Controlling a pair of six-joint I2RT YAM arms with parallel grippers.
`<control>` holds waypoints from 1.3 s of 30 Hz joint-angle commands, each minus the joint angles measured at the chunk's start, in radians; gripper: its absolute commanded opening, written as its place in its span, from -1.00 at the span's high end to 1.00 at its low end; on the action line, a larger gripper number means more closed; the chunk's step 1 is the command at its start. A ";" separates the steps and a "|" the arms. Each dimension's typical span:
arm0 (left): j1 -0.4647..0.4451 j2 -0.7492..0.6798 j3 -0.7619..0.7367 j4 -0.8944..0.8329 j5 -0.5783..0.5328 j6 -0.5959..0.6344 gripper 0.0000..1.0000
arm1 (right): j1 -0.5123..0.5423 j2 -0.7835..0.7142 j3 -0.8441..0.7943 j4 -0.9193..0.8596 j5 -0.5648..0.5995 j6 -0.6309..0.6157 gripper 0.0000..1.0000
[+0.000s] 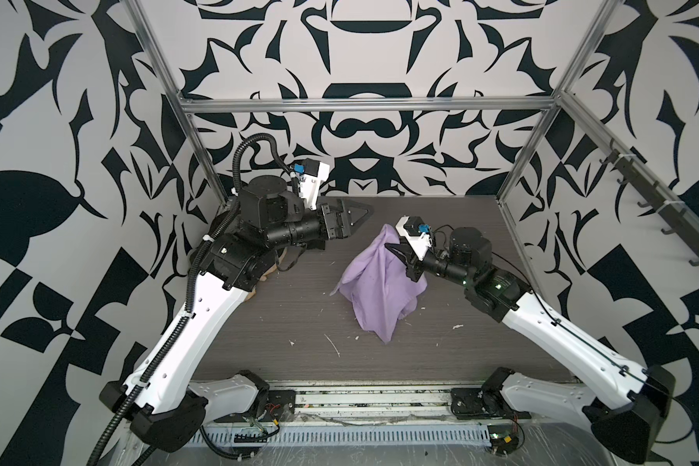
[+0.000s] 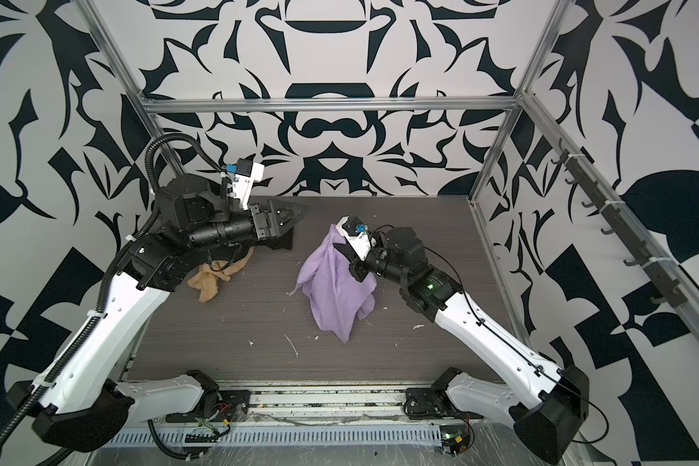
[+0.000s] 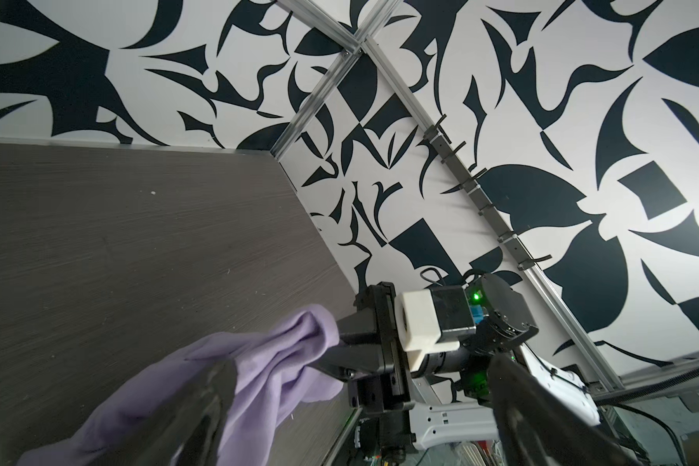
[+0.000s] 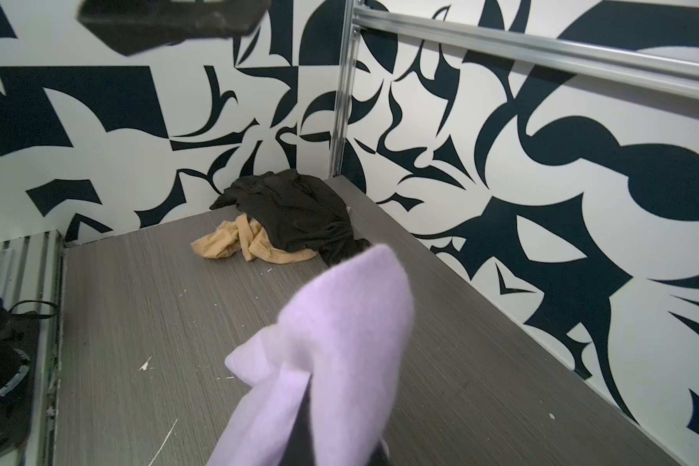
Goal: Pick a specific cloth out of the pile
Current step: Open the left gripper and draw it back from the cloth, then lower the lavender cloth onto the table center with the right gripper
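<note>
much bare table [image 1: 259, 322] around the cloth [image 1: 374, 290] the right gripper [image 1: 398, 252] pinches; left gripper [image 1: 352, 222] gapes near the pile [image 4: 291, 218].

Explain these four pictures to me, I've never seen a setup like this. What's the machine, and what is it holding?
It is a two-armed robot at a grey table. Two pictures look down from overhead; the other two come from cameras on the arms' wrists. The right pincer is shut on a lilac cloth, holding its top up while the rest hangs down. The left pincer is open and holds nothing. In the far left corner lie a black cloth and a tan-orange cloth.
</note>
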 commanded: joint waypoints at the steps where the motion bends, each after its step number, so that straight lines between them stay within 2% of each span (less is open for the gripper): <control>1: 0.006 -0.003 -0.020 -0.003 -0.042 0.036 -0.99 | -0.023 0.008 0.018 0.072 0.018 -0.011 1.00; 6: 0.006 0.012 -0.029 -0.092 -0.123 0.099 -0.99 | -0.039 0.039 0.005 0.066 0.063 -0.047 1.00; 17: 0.007 -0.015 -0.105 -0.061 -0.150 0.123 -0.99 | -0.111 0.107 -0.002 0.049 0.149 -0.132 1.00; 27: 0.006 -0.005 -0.108 -0.072 -0.161 0.129 -0.99 | -0.115 0.104 -0.041 0.013 0.086 -0.072 1.00; 39: 0.007 -0.007 -0.118 -0.066 -0.167 0.121 -0.99 | -0.074 0.006 -0.154 -0.004 -0.007 0.043 1.00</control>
